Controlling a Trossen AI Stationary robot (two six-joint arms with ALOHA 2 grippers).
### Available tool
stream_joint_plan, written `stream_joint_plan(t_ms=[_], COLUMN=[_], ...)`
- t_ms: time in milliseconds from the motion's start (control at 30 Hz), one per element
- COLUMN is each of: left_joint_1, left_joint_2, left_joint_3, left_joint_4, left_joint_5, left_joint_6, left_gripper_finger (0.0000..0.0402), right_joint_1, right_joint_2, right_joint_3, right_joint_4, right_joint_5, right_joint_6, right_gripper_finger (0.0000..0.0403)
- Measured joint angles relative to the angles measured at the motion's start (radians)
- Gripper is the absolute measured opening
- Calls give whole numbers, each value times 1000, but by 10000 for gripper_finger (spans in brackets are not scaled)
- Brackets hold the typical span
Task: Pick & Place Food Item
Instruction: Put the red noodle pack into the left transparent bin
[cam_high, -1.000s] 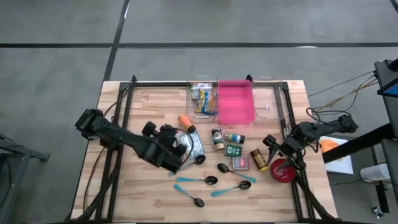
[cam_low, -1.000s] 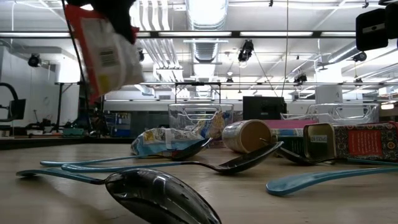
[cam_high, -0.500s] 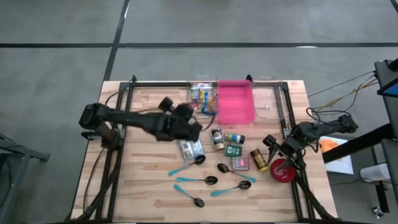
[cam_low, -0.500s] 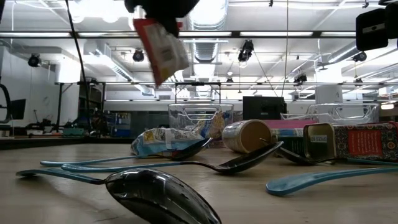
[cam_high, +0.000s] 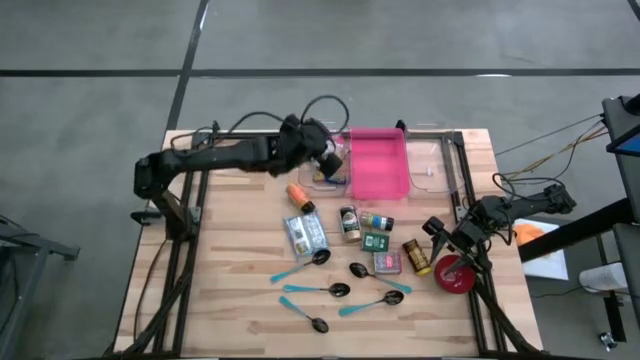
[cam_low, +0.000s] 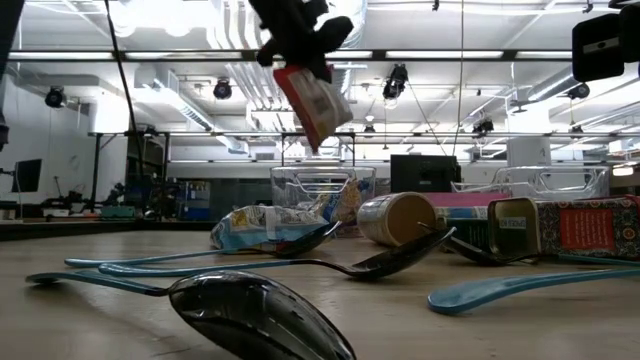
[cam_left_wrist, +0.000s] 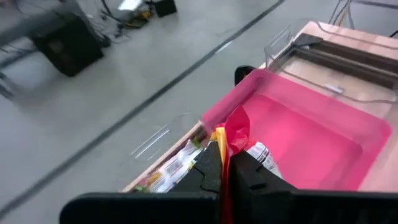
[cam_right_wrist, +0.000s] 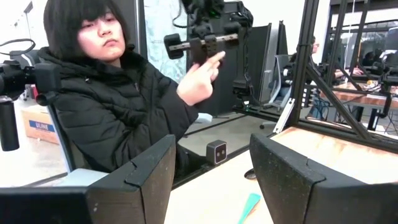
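The left end effector (cam_high: 333, 160) is pinched tight on a red snack packet (cam_low: 313, 100), which hangs just under it. Right below sits the clear bin (cam_high: 328, 160), with the pink tray (cam_high: 380, 165) just beside it. The packet dangles by one edge, so it could slip out, or land in the pink tray if let go too far over. The right end effector (cam_high: 437, 238) rests half open, well apart, holding nothing.

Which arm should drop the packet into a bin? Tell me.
Left. Its hand is already shut on the red snack packet, held in the air over the clear bin beside the pink bin. The right hand waits at the table's right edge, holding nothing.
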Motion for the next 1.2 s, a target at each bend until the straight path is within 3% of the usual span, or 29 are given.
stream_joint_plan(t_ms=[267, 467, 800, 1200], left_joint_1=[137, 179, 182, 184], left_joint_2=[1, 2, 2, 2], left_joint_3=[-153, -294, -402, -414], left_joint_4=[195, 370, 462, 485], left_joint_5=[276, 430, 498, 526], left_joint_6=[7, 6, 3, 10], left_gripper_finger=[2, 2, 2, 7], right_joint_1=[0, 0, 0, 0], right_joint_2=[0, 0, 0, 0], right_joint_3=[0, 0, 0, 0], right_joint_4=[0, 0, 0, 0], right_joint_5=[0, 0, 0, 0], right_joint_6=[2, 1, 0, 1], right_gripper_finger=[206, 206, 206, 206])
